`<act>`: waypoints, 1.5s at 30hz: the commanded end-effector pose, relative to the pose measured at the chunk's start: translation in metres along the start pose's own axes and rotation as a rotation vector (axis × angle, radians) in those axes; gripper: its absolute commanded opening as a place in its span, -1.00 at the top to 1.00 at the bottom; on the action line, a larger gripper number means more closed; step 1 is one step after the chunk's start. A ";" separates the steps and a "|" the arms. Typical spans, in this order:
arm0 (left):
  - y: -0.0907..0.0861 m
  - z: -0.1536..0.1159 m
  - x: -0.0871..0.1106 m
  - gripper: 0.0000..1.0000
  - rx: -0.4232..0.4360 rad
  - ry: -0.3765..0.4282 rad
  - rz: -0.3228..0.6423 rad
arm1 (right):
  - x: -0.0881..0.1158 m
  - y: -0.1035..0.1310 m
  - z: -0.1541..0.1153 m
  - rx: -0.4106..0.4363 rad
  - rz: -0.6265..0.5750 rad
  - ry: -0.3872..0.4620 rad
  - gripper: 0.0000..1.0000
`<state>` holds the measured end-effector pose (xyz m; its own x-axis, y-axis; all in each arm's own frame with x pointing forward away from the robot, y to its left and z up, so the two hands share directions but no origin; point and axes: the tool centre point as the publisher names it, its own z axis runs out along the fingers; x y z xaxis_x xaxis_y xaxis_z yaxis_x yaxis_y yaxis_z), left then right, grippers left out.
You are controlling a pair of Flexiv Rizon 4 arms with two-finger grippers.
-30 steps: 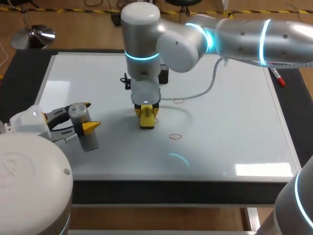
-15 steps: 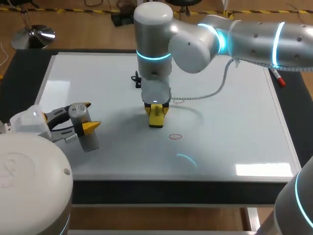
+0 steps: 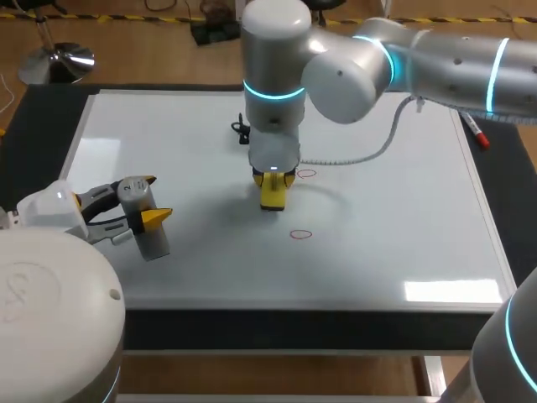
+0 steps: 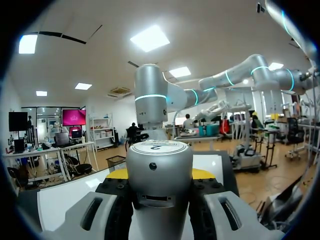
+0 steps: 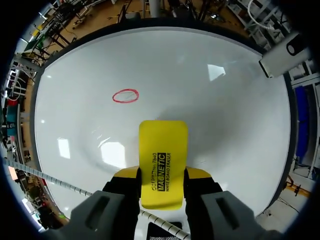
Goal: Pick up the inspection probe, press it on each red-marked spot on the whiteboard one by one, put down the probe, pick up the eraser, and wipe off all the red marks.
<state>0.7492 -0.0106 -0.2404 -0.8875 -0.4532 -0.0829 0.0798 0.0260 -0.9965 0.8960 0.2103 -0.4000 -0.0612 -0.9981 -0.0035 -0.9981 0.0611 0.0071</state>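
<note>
Right gripper [image 5: 161,182] clenched on eraser [image 5: 162,155], which sticks out ahead of the jaws over the whiteboard [image 3: 403,218]; red mark [image 5: 125,96] further ahead; left gripper [image 3: 151,198] grasping probe [image 3: 151,239] between its jaws.

Eraser [image 5: 162,162]: we see black print running lengthwise down its yellow face, one line in large capitals with smaller lines beside it. We leave it unquoted.
Inspection probe [image 4: 159,148]: we see one small dark character on its round white cap, a 2.
Whiteboard [image 3: 403,210]: the signs we see are a hand-drawn red ring [image 3: 300,234] and a second red ring [image 3: 307,174].
</note>
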 end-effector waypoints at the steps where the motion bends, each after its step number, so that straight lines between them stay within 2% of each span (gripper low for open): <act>1: -0.001 0.000 0.000 1.00 0.001 0.000 0.001 | 0.019 0.001 -0.026 0.026 -0.012 -0.015 1.00; 9: -0.001 0.000 0.000 1.00 0.001 0.000 0.001 | 0.038 -0.009 -0.035 0.040 -0.011 0.003 1.00; 14: -0.001 0.000 0.000 1.00 0.001 0.000 0.001 | 0.025 0.004 -0.023 0.019 -0.036 -0.001 1.00; 21: -0.001 0.000 0.000 1.00 0.001 0.000 0.001 | -0.006 0.023 -0.006 -0.017 -0.109 -0.014 1.00; 29: -0.001 0.000 0.000 1.00 0.001 0.000 0.001 | -0.030 0.029 0.002 -0.027 -0.161 -0.023 1.00; 37: -0.001 0.000 0.000 1.00 0.001 0.000 0.001 | -0.036 0.030 0.014 -0.029 -0.196 -0.033 1.00; 45: -0.001 0.000 0.000 1.00 0.001 0.000 0.001 | -0.032 0.026 0.030 -0.052 -0.202 -0.023 1.00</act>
<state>0.7492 -0.0106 -0.2405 -0.8876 -0.4531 -0.0829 0.0798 0.0259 -0.9965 0.8684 0.2425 -0.4250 0.1365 -0.9900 -0.0355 -0.9891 -0.1382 0.0506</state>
